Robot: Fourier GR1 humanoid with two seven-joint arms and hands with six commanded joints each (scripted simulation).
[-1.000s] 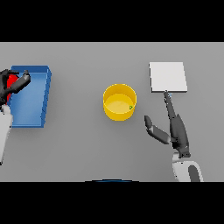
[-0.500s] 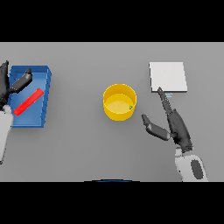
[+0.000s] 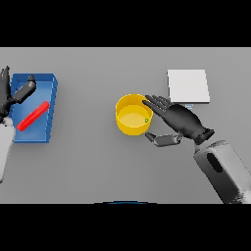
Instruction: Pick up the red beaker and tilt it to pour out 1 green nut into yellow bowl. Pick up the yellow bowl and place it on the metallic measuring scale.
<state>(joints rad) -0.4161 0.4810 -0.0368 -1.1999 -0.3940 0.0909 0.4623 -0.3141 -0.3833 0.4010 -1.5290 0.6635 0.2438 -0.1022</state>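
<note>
The right hand [image 3: 180,120] sits just beside the yellow bowl [image 3: 133,114], on its right. The fingers are spread and reach over the far-right rim, while the thumb lies lower, by the wall. So the hand is open, bracketing the rim but not closed on it. That pose looks like the start of a rim grasp, the natural way to lift a bowl from the side.

A small green nut [image 3: 146,120] shows inside the bowl, close against its right wall. Judging by that, the pouring part is done and the carry to the scale is the step in hand.

The scale [image 3: 188,86] is a pale square plate lying behind the right hand, well within reach. The bowl stands apart from it, to its left and nearer the robot, so the move called for is short — lift, shift right and back, set down.

At the far left, the red beaker [image 3: 33,116] lies on its side in a blue tray [image 3: 50,96], slanted across it. The left hand [image 3: 13,94] is at the tray's upper left corner, fingers loose and apart from the beaker, holding nothing.

The risk, as I judge it, is a shallow pinch on the rim — the bowl could tip and spill the nut onto the bench [image 3: 88,162].
</note>
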